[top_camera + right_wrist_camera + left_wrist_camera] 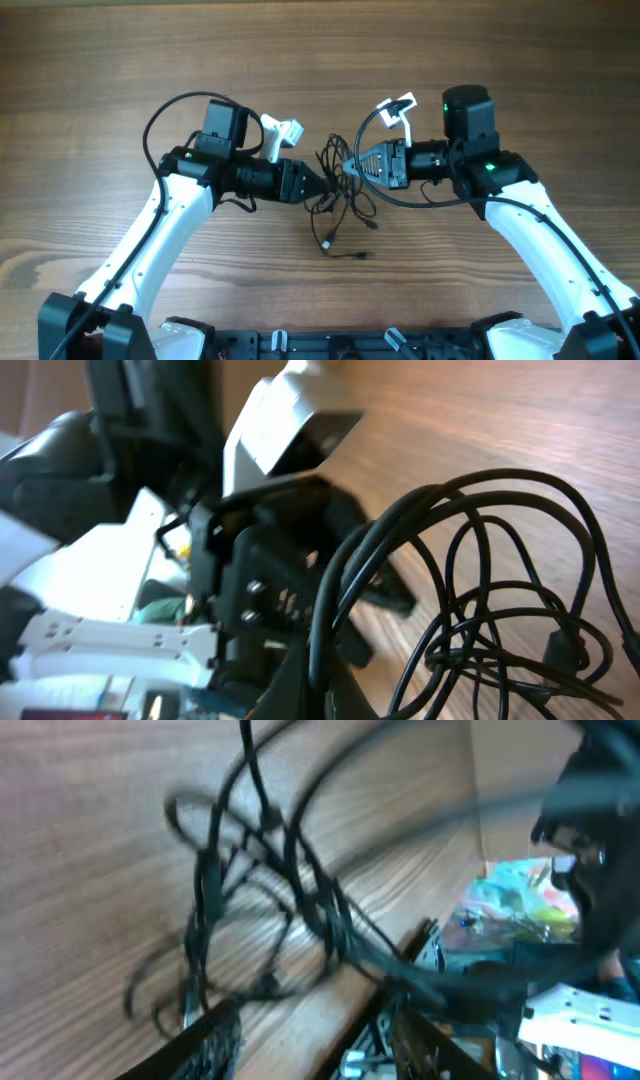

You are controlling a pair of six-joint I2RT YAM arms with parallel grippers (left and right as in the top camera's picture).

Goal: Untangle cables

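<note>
The cables are a tangle of thin black wires hanging above the wooden table between my two grippers, with two loose plug ends trailing toward the front. My left gripper is at the tangle's left side. In the left wrist view its fingers are spread apart with bare wood between them, and the cable loops lie just ahead. My right gripper is at the tangle's upper right. In the right wrist view its fingers are closed on a strand of the cables, holding loops off the table.
The wooden table extends all around. My left arm's gripper body is very close in front of the right gripper. The table's front edge and colourful clutter beyond it show in the left wrist view.
</note>
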